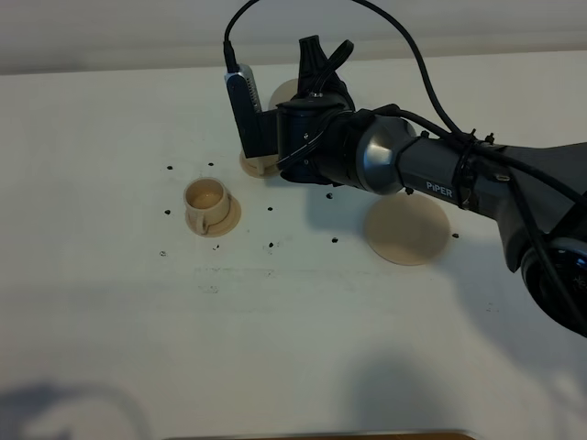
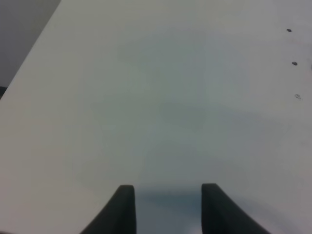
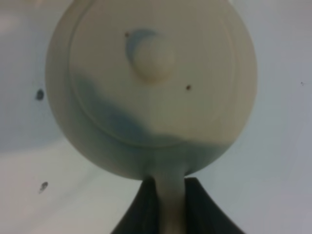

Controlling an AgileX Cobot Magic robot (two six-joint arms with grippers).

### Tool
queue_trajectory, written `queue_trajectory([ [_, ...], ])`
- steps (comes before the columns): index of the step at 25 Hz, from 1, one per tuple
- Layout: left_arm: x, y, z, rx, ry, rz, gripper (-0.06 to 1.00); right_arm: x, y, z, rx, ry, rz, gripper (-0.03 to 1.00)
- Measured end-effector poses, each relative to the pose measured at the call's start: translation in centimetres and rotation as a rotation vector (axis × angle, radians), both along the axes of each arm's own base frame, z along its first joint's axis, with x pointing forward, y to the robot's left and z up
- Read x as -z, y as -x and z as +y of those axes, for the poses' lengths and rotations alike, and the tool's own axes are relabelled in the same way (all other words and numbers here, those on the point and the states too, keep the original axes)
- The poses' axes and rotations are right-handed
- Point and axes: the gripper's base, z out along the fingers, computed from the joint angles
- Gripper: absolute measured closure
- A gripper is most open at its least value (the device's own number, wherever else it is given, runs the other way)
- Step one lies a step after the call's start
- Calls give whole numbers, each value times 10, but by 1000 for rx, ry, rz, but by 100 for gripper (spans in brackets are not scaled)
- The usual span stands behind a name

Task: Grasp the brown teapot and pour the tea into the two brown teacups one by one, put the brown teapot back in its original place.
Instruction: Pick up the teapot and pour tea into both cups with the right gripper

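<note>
My right gripper (image 1: 319, 66) reaches across to the back middle of the table and is shut on the loop handle of the brown teapot (image 3: 151, 83), held off the table. The wrist view shows the lid and knob face on. In the high view only a tan sliver of the teapot (image 1: 281, 93) shows behind the wrist. One brown teacup (image 1: 207, 202) stands upright on its small saucer at the left. The second teacup (image 1: 259, 165) is mostly hidden under the right wrist. The large tan saucer (image 1: 407, 231) lies bare. My left gripper (image 2: 168, 204) is open and empty.
Small dark marks dot the white table (image 1: 275, 302) around the cups. The right arm and its cables span the table from the right edge to the back middle. The left arm is outside the high view; its wrist view shows only bare table (image 2: 156, 97).
</note>
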Motion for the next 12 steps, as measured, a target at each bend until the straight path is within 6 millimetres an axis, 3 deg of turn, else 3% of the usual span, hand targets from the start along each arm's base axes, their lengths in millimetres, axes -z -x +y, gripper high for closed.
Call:
queue_trajectory([
  [12, 0, 0, 0, 0, 0, 0, 63, -2, 1, 3, -18, 24, -17, 86],
])
